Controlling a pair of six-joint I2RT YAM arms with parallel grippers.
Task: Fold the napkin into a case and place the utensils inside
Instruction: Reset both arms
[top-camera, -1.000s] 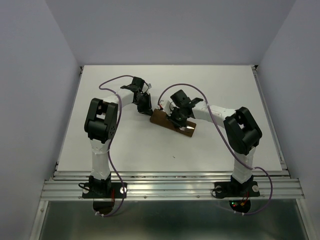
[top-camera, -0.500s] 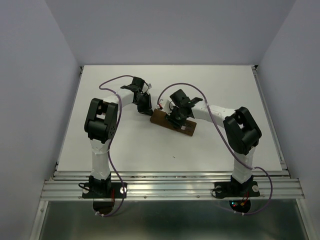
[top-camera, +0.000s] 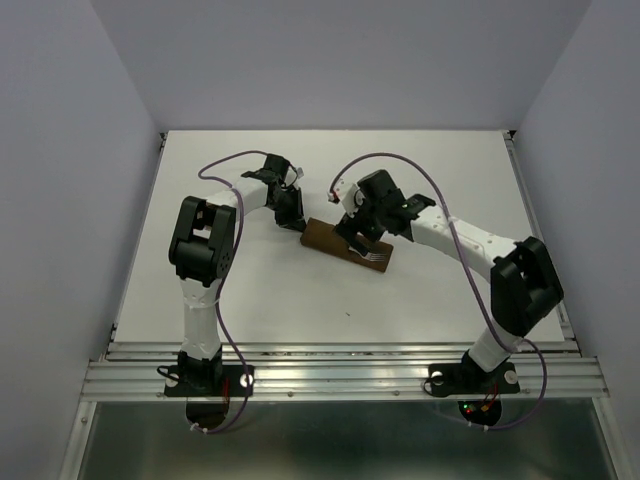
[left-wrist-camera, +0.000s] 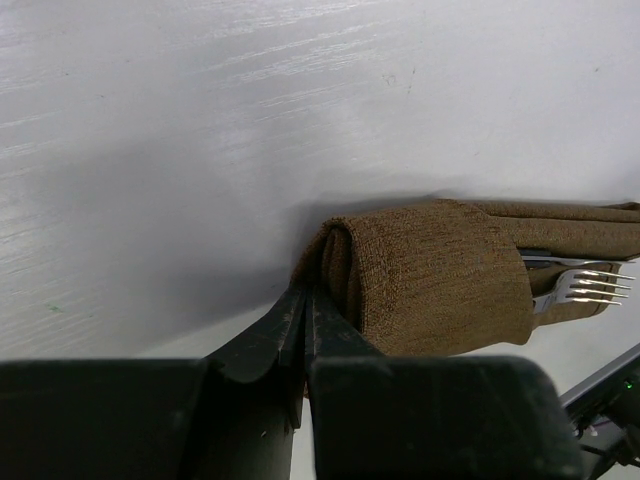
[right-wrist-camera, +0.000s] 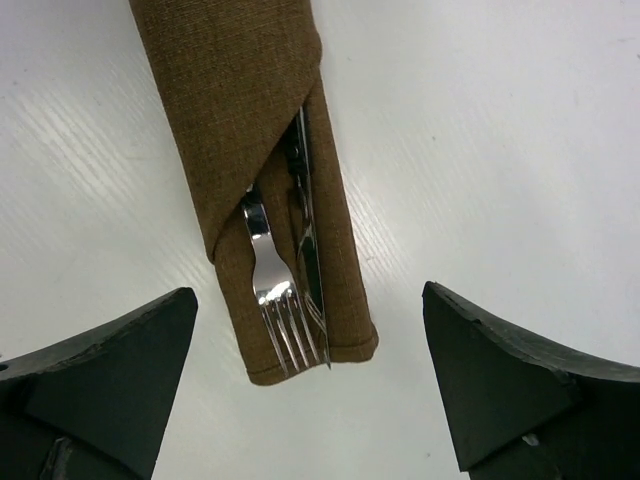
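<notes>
Where the white desk carries it near the middle, we see the dark brown folded cloth case lying flat.
We find the right end effector spread wide above the case's open end, and the left end effector nipped narrow on the folded opposite end. The silver four-tined fork lies just beside the slim silver metal knife, both tucked inside, heads showing past the diagonal flap.

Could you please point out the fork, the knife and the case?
fork (right-wrist-camera: 266, 283): right wrist view, on its head above the tines.
knife (right-wrist-camera: 310, 262): right wrist view, on its blade.
case (right-wrist-camera: 225, 90): right wrist view, on its upper folded cloth.
</notes>
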